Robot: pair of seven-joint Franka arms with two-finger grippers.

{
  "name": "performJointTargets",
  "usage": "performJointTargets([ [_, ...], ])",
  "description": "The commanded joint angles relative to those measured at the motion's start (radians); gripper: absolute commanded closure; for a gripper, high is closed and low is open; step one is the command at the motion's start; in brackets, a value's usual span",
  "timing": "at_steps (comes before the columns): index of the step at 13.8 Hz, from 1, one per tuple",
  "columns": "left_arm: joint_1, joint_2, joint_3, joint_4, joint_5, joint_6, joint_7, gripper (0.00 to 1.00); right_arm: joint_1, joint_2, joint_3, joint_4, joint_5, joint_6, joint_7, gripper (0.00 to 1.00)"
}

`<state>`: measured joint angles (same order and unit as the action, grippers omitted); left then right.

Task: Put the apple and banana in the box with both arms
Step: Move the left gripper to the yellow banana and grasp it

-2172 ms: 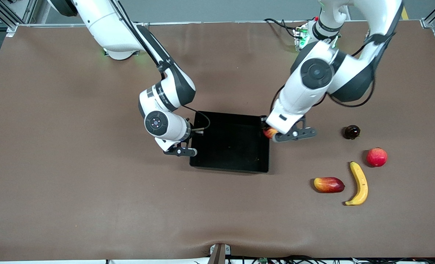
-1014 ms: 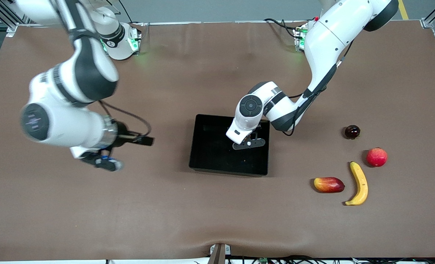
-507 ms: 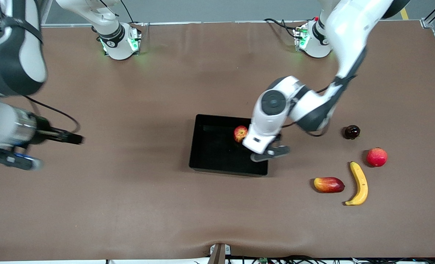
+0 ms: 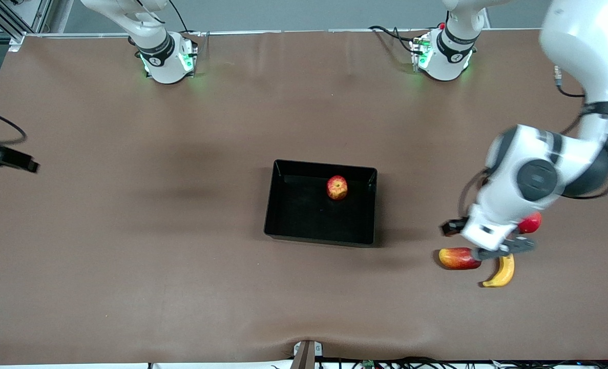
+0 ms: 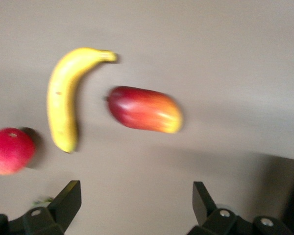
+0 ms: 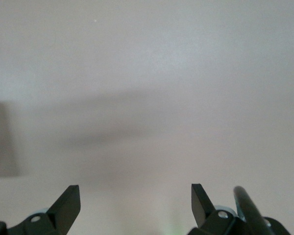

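The apple, red with yellow streaks, lies in the black box at the table's middle, close to the wall nearest the robots' bases. The yellow banana lies toward the left arm's end of the table, partly covered by the left arm. My left gripper hangs open over it with nothing between its fingers. The left wrist view shows the banana ahead of the open left gripper. My right gripper is open over bare table; in the front view only a black part of that arm shows at the edge.
An elongated red-yellow fruit lies beside the banana, on the side toward the box; it also shows in the left wrist view. A round red fruit lies beside the banana's other side, half hidden by the left arm.
The left gripper let go of the apple in the box and swung over to the banana. The right arm swung away past the table's edge at its own end.
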<state>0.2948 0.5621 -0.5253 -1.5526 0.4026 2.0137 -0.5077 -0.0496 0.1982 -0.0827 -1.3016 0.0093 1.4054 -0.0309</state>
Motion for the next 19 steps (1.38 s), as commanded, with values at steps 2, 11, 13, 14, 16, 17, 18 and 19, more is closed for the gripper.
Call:
performJointTargets([
  [2, 0.128, 0.083, -0.012, 0.003, 0.03, 0.078, 0.164, 0.0, 0.017, -0.149, 0.026, -0.159, 0.014, 0.024, -0.052, 0.0],
  [11, 0.156, 0.272, 0.122, 0.042, 0.068, 0.333, 0.319, 0.07, 0.033, -0.155, 0.026, -0.088, -0.023, 0.003, -0.053, 0.0],
  [13, 0.153, 0.297, 0.123, 0.043, 0.07, 0.367, 0.319, 0.27, 0.025, -0.151, 0.023, -0.02, -0.014, 0.006, -0.049, 0.0],
  [14, 0.153, 0.305, 0.123, 0.043, 0.071, 0.376, 0.319, 0.46, 0.027, -0.151, 0.023, -0.012, -0.018, 0.0, -0.047, 0.0],
  [16, 0.152, 0.302, 0.131, 0.043, 0.074, 0.378, 0.317, 1.0, 0.024, -0.155, 0.02, -0.028, -0.006, -0.051, -0.052, 0.0],
  [17, 0.153, 0.292, 0.131, 0.043, 0.076, 0.378, 0.317, 1.0, 0.025, -0.155, 0.02, -0.028, -0.002, -0.062, -0.052, 0.0],
  [18, 0.153, 0.274, 0.131, 0.043, 0.078, 0.378, 0.319, 1.0, 0.028, -0.157, 0.023, -0.028, -0.003, -0.069, -0.044, 0.0],
  [19, 0.155, 0.253, 0.122, 0.043, 0.081, 0.376, 0.32, 1.0, 0.031, -0.158, 0.024, -0.028, -0.003, -0.071, -0.043, 0.0],
])
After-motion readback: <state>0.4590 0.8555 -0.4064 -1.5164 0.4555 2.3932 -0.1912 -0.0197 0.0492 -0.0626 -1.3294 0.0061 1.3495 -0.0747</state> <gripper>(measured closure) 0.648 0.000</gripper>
